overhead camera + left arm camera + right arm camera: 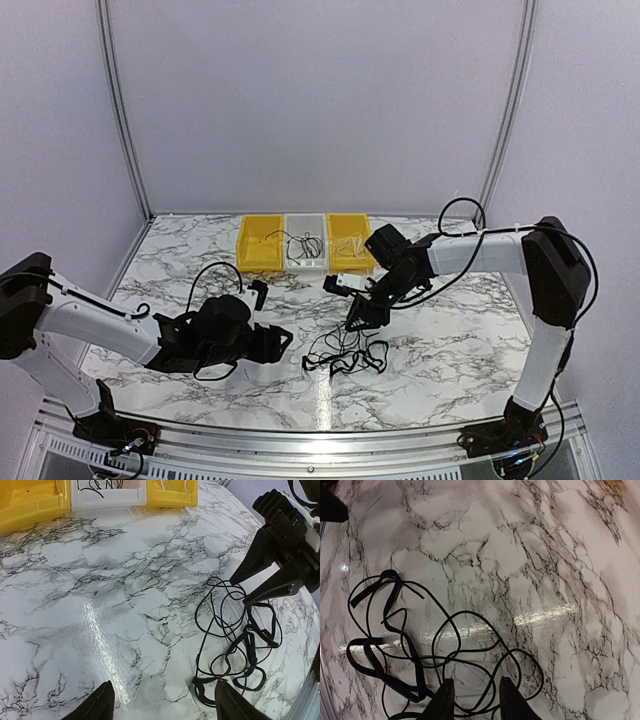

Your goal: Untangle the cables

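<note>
The cables (346, 353) lie in a loose black tangle on the marble table, in front of centre. My right gripper (357, 318) is open just over the tangle's far edge. In the right wrist view, cable loops (420, 645) run between and under its open fingers (476, 702); nothing is gripped. My left gripper (283, 340) is open and empty, low over the table just left of the tangle. In the left wrist view, the cables (235, 635) lie by my right finger (227, 705), and the right gripper (240, 591) is above them.
Three bins stand in a row at the back: yellow (260, 244), white (306, 262) with a black cord in it, and yellow (350, 240). The table's front rail (320, 440) is near.
</note>
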Controlling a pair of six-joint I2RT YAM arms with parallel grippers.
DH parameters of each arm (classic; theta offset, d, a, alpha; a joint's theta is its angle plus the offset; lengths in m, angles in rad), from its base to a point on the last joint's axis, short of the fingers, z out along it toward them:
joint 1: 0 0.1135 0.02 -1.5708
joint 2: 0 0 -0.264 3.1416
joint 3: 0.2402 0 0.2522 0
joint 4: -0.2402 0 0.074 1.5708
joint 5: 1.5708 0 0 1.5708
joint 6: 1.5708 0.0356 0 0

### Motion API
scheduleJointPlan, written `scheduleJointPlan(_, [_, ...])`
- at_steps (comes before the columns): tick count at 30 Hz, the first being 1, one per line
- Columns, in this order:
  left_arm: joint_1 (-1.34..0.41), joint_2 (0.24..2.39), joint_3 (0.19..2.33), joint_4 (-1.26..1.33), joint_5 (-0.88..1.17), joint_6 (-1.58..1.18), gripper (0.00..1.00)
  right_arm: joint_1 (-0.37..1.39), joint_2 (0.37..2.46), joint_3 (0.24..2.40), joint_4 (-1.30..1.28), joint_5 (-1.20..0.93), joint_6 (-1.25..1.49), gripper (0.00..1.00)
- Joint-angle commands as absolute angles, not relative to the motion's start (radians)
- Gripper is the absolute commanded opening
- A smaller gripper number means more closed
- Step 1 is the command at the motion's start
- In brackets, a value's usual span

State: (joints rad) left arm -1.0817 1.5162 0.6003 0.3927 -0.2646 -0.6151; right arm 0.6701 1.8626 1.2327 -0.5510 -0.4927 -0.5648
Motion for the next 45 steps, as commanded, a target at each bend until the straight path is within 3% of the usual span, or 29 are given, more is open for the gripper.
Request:
scheduleJointPlan(1, [-1.09,1.515,0.615,0.416,-0.293,-0.638,0.71,0.679,1.856,1.262,-0.543,-0.476,-0.539,0.26])
scheduleJointPlan(8, [-1.095,1.522,0.62,0.416,-0.308,-0.645,0.71,0.679,1.852,1.267,-0.547,-0.485,-0.535,0.01])
scheduleJointPlan(29, [-1.146,1.71,0.914,0.647,-0.376,-0.479,0.71,0.709,1.57,1.408,-0.716,-0.698,-0.5,0.0])
scheduleJointPlan(39, [-1.157,1.73,0.895,0.765,-0.423,-0.511,0.67,0.714,1.524,1.41,-0.726,-0.722,-0.498,0.0])
scheduleJointPlan(45, [-1.209,1.621,0.803,0.767,-0.566,-0.358,0.71,0.714,1.522,1.398,-0.716,-0.693,-0.486,0.0])
